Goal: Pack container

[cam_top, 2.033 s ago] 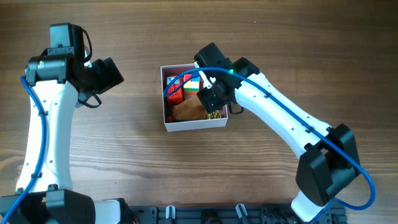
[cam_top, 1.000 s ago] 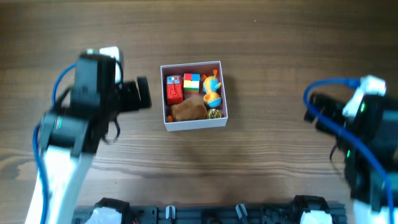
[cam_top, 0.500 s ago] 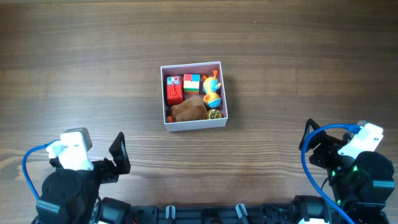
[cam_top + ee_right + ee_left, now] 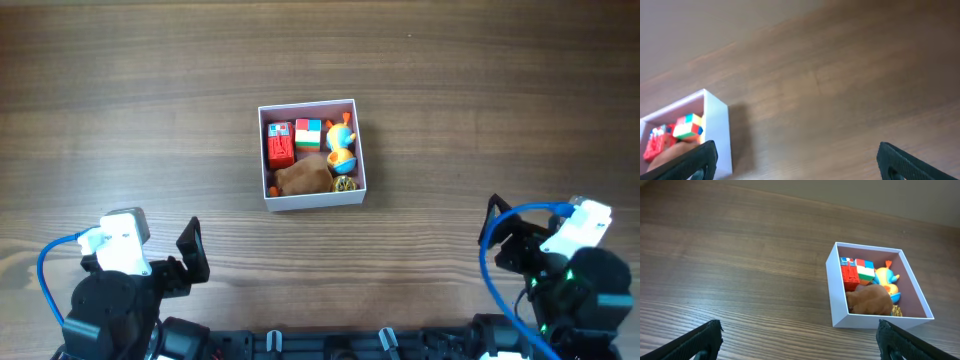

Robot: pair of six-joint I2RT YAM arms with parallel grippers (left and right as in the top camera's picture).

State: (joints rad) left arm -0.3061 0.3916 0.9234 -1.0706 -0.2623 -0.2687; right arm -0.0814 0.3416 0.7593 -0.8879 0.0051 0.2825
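The container (image 4: 264, 155), a square white-walled box with a pink inside, sits at the table's centre. It holds several small toys: a red block (image 4: 281, 144), a red-white-green cube (image 4: 308, 133), an orange and blue duck (image 4: 342, 146), a brown plush (image 4: 304, 176) and a small yellow piece (image 4: 346, 184). It also shows in the left wrist view (image 4: 836, 285) and at the left edge of the right wrist view (image 4: 720, 125). My left gripper (image 4: 800, 342) is open and empty near the front left edge. My right gripper (image 4: 797, 160) is open and empty near the front right edge.
The wooden table (image 4: 480, 120) spreads all around the box. Both arm bases sit at the front edge, the left (image 4: 115, 290) and the right (image 4: 570, 275), each with a blue cable.
Two seconds ago my right gripper was inside the box over the toys. Both arms have since drawn back to the front edge; in the last half second they barely moved.
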